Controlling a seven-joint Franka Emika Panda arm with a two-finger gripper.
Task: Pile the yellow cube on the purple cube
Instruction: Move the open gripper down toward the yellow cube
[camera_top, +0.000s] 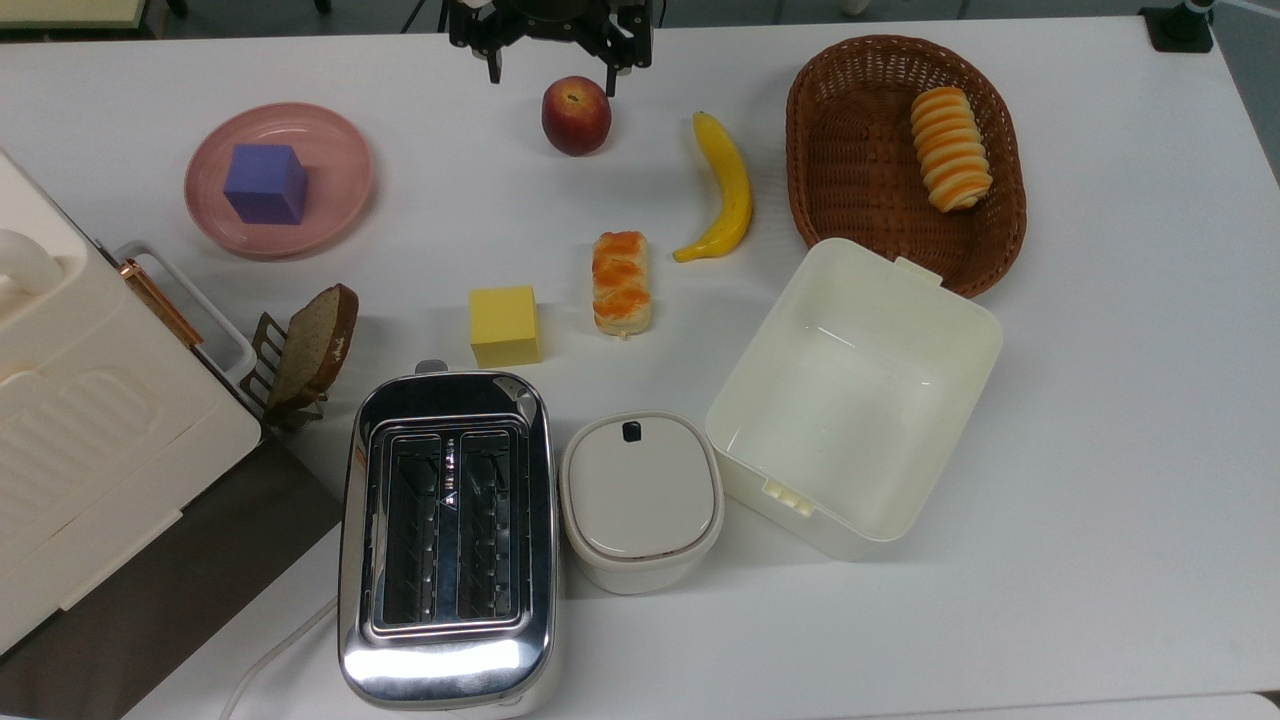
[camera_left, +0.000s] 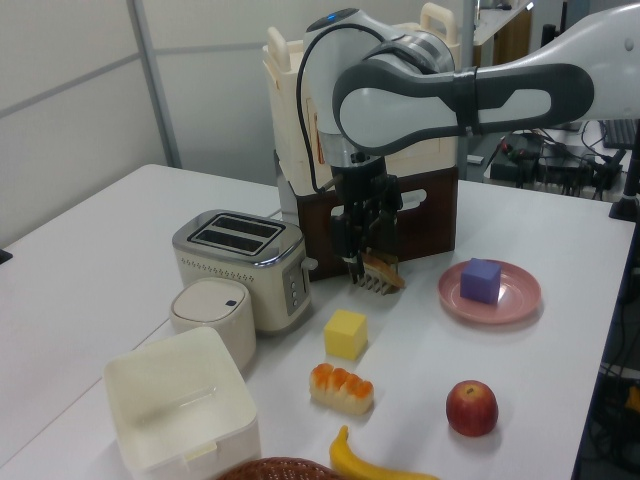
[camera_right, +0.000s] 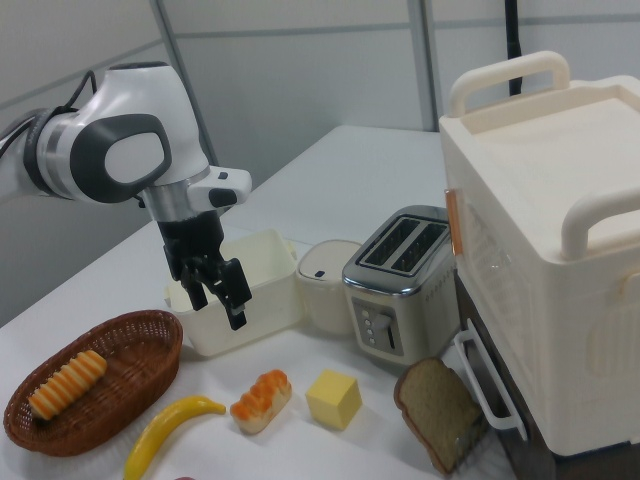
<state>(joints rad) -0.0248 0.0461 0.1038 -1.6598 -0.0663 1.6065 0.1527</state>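
The yellow cube (camera_top: 505, 326) (camera_left: 346, 334) (camera_right: 333, 399) stands on the white table just beyond the toaster. The purple cube (camera_top: 265, 183) (camera_left: 481, 280) sits upright on a pink plate (camera_top: 335, 150) (camera_left: 518, 300) toward the top view's left. My gripper (camera_top: 551, 72) (camera_left: 358, 268) (camera_right: 217, 305) hangs open and empty well above the table. In the top view it is at the upper edge, over the apple and far from both cubes.
An apple (camera_top: 576, 115), a banana (camera_top: 727, 195) and a glazed pastry (camera_top: 621, 282) lie between the cubes and a wicker basket (camera_top: 810, 170). A toaster (camera_top: 448, 530), lidded pot (camera_top: 640, 495), open white box (camera_top: 960, 330) and bread slice (camera_top: 315, 340) crowd the near side.
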